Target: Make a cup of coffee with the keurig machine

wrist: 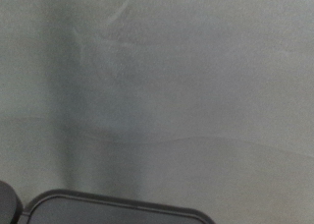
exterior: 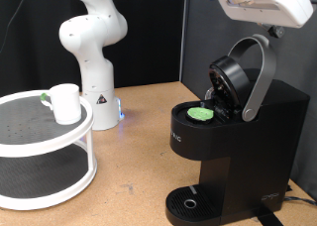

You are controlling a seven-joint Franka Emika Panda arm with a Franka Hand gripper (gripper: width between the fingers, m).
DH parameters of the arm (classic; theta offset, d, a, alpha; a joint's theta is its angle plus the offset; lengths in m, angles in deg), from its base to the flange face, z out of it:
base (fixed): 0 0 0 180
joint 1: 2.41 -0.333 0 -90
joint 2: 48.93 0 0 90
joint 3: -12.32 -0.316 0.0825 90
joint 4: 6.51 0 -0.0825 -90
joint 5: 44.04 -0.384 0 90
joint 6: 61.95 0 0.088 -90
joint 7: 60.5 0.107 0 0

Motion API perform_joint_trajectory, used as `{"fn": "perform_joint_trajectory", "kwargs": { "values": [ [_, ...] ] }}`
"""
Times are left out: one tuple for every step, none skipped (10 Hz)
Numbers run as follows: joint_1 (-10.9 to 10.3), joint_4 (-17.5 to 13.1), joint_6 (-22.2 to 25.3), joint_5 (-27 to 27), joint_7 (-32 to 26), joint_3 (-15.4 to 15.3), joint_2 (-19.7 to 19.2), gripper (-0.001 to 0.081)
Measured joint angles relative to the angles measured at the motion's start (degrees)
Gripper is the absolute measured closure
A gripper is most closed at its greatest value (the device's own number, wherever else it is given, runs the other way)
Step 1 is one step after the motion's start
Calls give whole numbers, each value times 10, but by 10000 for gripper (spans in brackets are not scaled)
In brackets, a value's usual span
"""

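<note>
Gripper (exterior: pixel 265 5) at one o'clock above the open keurig machine (exterior: pixel 238 117); finger state unclear; the loaded pod (exterior: pixel 202 114) may sit crooked, jamming the lid

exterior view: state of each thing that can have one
keurig: lid raised, green-topped pod in the chamber
drip tray: nothing on it
cup: upright on the rack's top tier
claw: above the keurig, fingers not visible

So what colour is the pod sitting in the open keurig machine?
Green pod, seen best in the exterior view.
</note>
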Motion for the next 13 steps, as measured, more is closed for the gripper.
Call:
{"fn": "perform_joint_trajectory", "kwargs": {
  "values": [
    [1, 4, 0, 1, -1, 1, 2, 805],
    [3, 8, 1, 1, -4, 2, 4, 805],
    [5, 12, 4, 1, -10, 5, 8, 805],
    [8, 17, 10, 1, -18, 7, 15, 805],
    [12, 21, 20, 2, -25, 11, 23, 805],
    [16, 24, 28, 5, -27, 14, 30, 805],
    [20, 26, 35, 12, -25, 15, 35, 805],
    [23, 27, 38, 21, -21, 15, 37, 805],
    [27, 27, 40, 30, -14, 15, 38, 805],
    [28, 27, 42, 35, -8, 15, 38, 805],
    [30, 27, 45, 48, -2, 15, 39, 805],
    [33, 26, 49, 58, 3, 16, 40, 805],
    [36, 25, 55, 66, 5, 17, 43, 805]
  ]
}}
